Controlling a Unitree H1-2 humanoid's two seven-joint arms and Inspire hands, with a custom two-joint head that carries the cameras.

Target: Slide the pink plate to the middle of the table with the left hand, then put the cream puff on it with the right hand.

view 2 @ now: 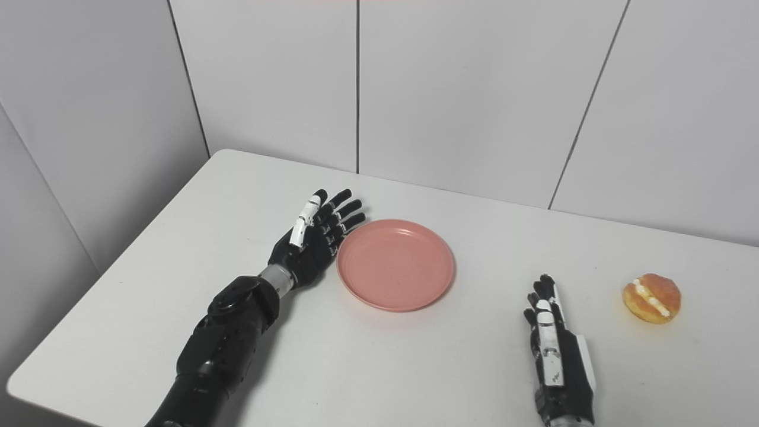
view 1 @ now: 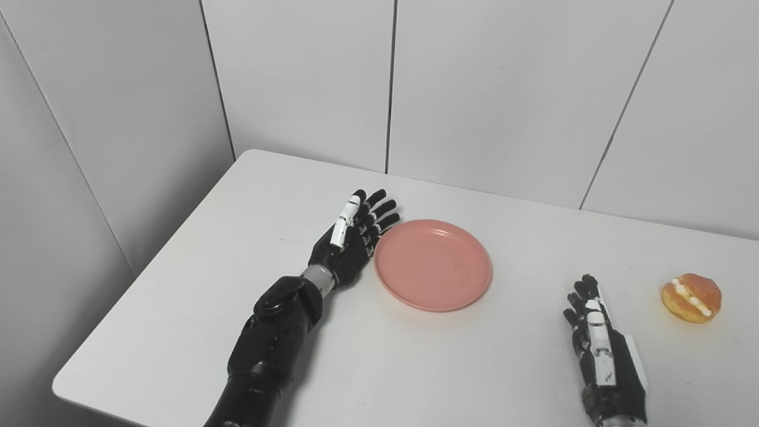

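The pink plate lies flat on the white table, roughly at the middle of the tabletop, with nothing on it. The left hand stands on edge just beside the plate's left rim, palm turned toward the plate, fingers stretched out and slightly spread — it holds nothing, and whether the palm actually touches the rim cannot be told from either view. Its dark forearm runs back toward the near left edge of the table.

The right hand sits near the front right of the table, also on edge with fingers extended and pointing away from the robot, empty and well apart from the plate. The cream puff — golden-brown with a band of white filling — rests on the table to the right of the right hand, near it but not touching, and well apart from the plate. Behind the table stand 2 pale panelled walls.
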